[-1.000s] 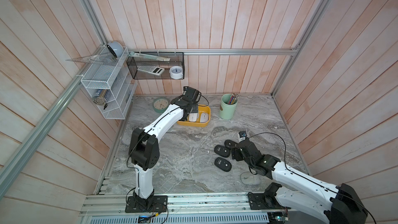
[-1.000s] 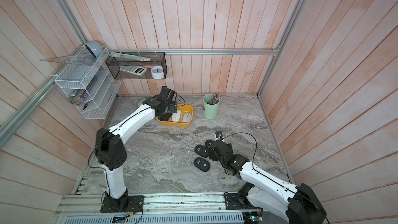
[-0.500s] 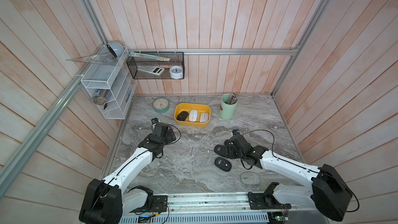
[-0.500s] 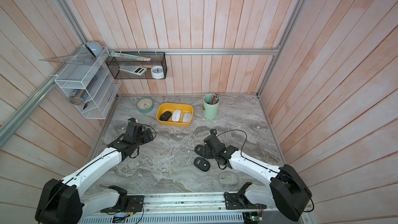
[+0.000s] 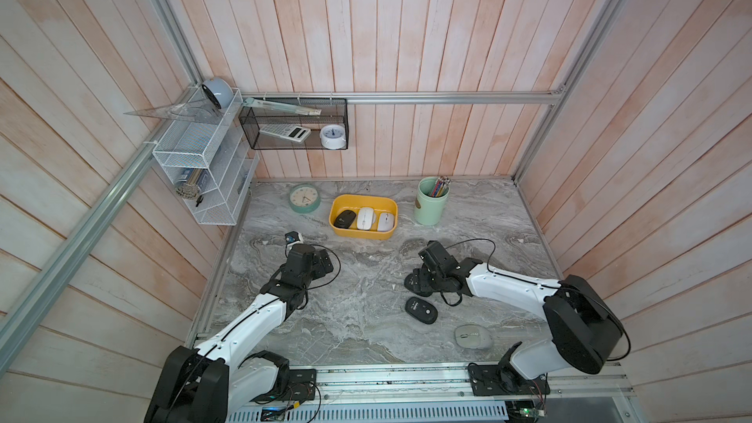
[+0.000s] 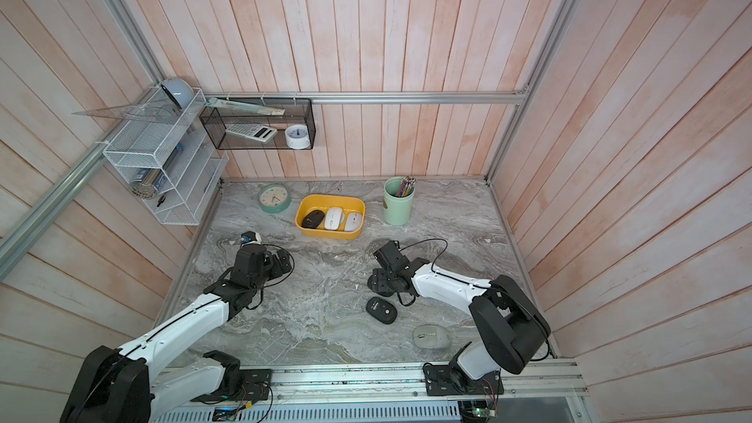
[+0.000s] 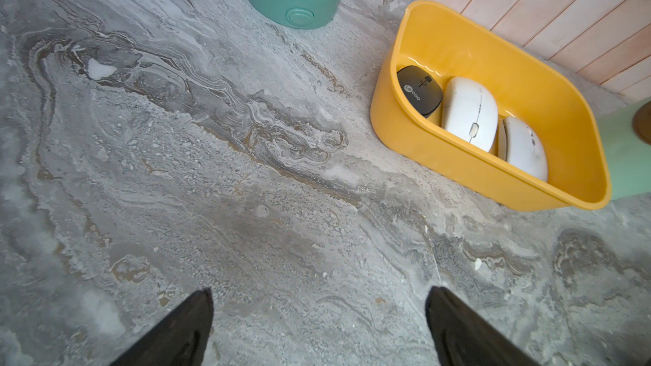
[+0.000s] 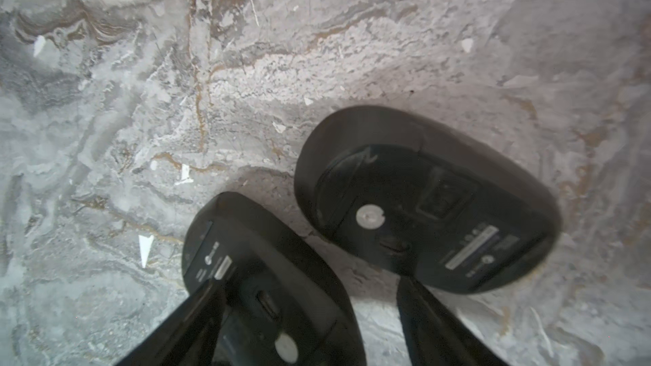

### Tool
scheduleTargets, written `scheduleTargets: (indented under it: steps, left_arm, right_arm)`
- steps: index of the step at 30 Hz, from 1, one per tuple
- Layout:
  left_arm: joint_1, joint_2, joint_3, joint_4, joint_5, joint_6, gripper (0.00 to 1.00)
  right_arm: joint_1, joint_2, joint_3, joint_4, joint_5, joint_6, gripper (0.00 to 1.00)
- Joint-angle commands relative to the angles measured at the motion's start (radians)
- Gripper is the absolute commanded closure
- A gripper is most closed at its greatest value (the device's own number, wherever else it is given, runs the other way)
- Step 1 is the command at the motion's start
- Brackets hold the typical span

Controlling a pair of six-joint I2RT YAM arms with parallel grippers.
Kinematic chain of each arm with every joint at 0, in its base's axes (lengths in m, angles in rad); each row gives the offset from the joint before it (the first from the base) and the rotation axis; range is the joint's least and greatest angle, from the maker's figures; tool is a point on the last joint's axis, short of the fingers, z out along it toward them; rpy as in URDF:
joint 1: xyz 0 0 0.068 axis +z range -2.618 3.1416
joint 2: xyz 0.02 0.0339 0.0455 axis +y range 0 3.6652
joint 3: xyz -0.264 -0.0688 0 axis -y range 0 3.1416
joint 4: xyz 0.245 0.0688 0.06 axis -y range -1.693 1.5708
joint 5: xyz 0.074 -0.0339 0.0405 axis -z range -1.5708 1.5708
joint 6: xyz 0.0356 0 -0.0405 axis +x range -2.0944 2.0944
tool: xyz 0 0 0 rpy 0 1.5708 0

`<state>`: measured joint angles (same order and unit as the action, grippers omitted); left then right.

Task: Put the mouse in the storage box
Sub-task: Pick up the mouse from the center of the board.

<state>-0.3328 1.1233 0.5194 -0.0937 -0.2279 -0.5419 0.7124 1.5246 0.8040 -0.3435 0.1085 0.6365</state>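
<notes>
Right wrist view: two black mice lie belly-up on the marble table [image 8: 141,100], and the right gripper [image 8: 308,283] stands over them with its fingers spread. One upturned mouse [image 8: 267,276] sits between those fingers. One finger [image 8: 190,325] overlaps its edge, while a strip of bare table shows between it and the opposite finger, so nothing is clamped. The opposite finger's tip overlaps the rim of the second upturned mouse [image 8: 422,202], which lies just beside the first and outside the jaws; whether they touch I cannot tell. In a top view this pair is well apart from the storage box [image 5: 362,234] near the back wall, which holds a dark mouse [image 5: 345,218] and two white mice [image 5: 365,218] side by side. A third black mouse [image 5: 421,310] and a grey mouse [image 5: 473,336] lie nearer the front rail. The left gripper [image 7: 318,290] hangs over bare marble with its fingers wide apart, holding nothing, near the box but not touching it.
</notes>
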Motion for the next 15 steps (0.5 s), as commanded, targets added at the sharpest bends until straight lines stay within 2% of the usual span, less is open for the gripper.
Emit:
scheduleTargets:
  steps: [1,7,15]
  left_arm:
    - [0.005,0.002,-0.005,0.051,0.012,0.019,0.00]
    - [0.005,-0.008,-0.009,0.052,-0.001,0.020,0.00]
    - [0.005,-0.008,-0.005,0.046,-0.017,0.020,0.00]
  right_arm:
    - [-0.014,0.058,0.025,-0.036,-0.053,0.018,0.18]
    - [-0.017,0.113,0.050,-0.033,-0.110,0.010,0.22]
    - [-0.015,0.133,0.048,-0.020,-0.156,0.016,0.36]
